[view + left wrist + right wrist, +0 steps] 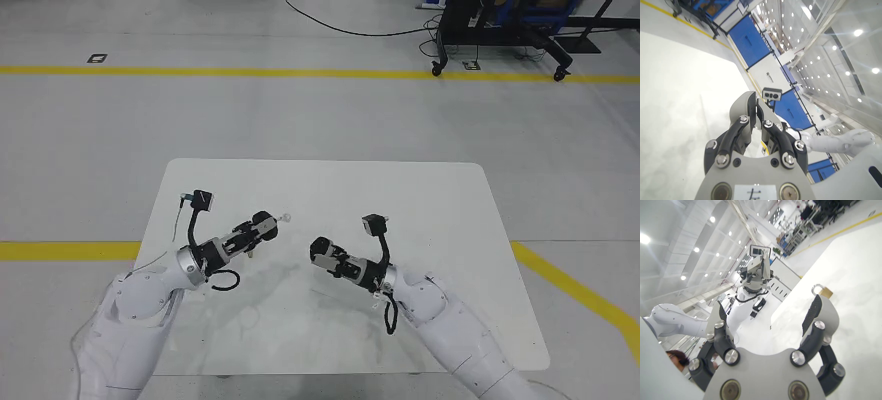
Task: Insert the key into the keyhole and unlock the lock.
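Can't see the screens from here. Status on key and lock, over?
Left claw shut on key, above table. Right claw open, empty. Padlock lying on table, ungripped. No obstruction seen.

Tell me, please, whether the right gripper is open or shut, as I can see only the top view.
Observer: The right wrist view shows the right gripper wide open and holding nothing.
Operator: Thank you. Where is the lock?
Observer: In that same view a brass padlock lies on the table, just past that gripper's tip.
Operator: And does the left gripper have the key?
Observer: The left wrist view shows the left gripper shut on a thin metal piece, most likely the key.
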Tool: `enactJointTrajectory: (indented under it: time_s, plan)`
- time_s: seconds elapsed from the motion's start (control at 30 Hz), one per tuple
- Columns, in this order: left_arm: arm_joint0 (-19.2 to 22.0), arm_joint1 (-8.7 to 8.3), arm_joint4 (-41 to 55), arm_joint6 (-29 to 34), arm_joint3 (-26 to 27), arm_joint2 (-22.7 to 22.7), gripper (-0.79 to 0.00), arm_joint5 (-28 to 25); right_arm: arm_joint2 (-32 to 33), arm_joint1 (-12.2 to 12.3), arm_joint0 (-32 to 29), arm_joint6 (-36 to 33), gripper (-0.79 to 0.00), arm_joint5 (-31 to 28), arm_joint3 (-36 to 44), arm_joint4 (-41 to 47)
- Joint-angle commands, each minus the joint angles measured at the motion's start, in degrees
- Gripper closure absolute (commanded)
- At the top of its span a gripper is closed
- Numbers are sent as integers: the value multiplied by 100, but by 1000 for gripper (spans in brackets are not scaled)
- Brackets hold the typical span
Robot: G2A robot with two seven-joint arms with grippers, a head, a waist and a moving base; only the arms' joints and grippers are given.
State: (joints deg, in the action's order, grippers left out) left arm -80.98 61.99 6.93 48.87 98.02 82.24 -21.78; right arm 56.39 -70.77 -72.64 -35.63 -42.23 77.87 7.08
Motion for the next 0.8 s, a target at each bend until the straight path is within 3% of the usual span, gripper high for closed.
enactJointTrajectory:
  time_s: [0.0,0.1,0.17,0.2,0.23,0.77]
  plan:
    - [-21,-35,-427,377,73,10,0,-23,182,97,-15,-955,-785,186,102,325]
    - [-22,-79,-363,1046,185,-73,0,-76,402,197,-102,-1396,-751,339,281,448]
    - [-22,-102,-343,1400,222,-157,0,-139,472,237,-165,-1583,-557,401,401,566]
    - [-17,-108,-300,1466,220,-183,0,-172,490,252,-191,-1663,-511,430,449,633]
    - [-7,-111,-338,1422,199,-190,0,-182,495,263,-210,-1734,-385,473,486,690]
    - [112,-145,-382,1415,120,-623,0,-222,195,238,-19,-1588,-339,530,326,533]
